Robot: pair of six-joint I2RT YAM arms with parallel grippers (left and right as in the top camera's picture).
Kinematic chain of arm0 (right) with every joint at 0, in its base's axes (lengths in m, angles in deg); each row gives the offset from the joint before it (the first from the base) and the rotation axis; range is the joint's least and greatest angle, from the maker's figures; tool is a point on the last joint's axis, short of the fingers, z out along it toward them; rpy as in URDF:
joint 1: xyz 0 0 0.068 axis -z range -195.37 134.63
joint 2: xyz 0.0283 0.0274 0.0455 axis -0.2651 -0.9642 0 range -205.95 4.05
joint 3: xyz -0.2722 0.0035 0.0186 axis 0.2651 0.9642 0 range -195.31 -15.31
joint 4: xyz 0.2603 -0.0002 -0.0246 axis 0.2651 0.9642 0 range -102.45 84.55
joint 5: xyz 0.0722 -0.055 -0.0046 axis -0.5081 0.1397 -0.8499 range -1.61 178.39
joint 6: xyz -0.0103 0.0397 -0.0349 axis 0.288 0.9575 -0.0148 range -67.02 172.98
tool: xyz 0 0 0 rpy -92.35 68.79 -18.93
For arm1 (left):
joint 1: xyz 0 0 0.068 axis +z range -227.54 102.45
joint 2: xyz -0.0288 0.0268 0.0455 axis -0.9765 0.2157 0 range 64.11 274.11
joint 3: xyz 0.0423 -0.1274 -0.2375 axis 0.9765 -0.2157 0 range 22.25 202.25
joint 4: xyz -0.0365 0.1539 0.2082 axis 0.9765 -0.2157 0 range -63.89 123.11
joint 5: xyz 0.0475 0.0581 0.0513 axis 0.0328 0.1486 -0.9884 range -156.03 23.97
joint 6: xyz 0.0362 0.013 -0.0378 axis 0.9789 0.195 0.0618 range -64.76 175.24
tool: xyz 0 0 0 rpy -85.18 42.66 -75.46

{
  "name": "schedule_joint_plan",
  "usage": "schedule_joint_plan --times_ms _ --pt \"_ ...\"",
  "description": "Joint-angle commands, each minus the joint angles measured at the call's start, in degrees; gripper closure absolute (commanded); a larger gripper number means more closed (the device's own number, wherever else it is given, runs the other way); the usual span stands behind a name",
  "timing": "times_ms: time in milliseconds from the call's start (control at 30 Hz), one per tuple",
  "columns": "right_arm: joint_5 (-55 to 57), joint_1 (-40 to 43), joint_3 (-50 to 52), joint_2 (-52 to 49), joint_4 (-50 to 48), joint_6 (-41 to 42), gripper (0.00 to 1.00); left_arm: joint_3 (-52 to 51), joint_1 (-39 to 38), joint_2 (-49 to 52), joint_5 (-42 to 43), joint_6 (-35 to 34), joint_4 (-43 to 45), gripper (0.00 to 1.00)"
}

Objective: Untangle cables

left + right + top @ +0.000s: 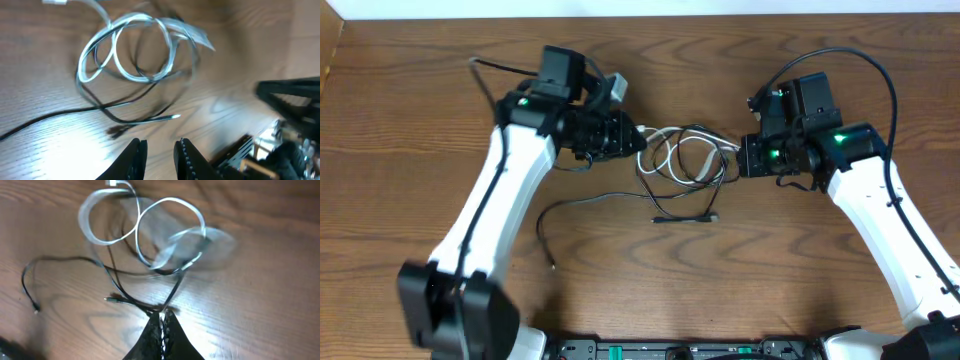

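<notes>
Black cord point(70, 258) pinched in right pincer point(163, 316), visible only wrist-side.

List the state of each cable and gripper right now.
white cable: coiled in loops, tangled, lying on the table.
black cable: crosses the white loops, one stretch pinched.
left gripper: slightly open, empty.
right gripper: shut on the black cable.

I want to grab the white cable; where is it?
Overhead view: the white cable lies looped mid-table between the left gripper and right gripper, tangled with the black cable.
</notes>
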Motion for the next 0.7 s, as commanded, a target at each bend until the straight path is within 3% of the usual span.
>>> schedule_joint_plan --times_ms 0,267,467,667 --pt "-1.2 -0.1 -0.5 1.0 0.8 -0.8 0.99 0.8 -0.9 3.4 -0.4 5.9 -0.2 0.72" --pt "-1.6 0.0 -0.5 1.0 0.6 -0.3 0.99 0.9 -6.1 6.2 -0.5 8.0 7.4 0.46" --pt "0.6 2.8 -0.5 1.0 0.6 3.8 0.99 0.9 -8.6 11.1 -3.5 2.4 17.4 0.43" --pt "0.3 7.1 -0.5 1.0 1.0 3.8 0.96 0.9 -12.3 16.6 -20.2 -0.8 24.1 0.43"
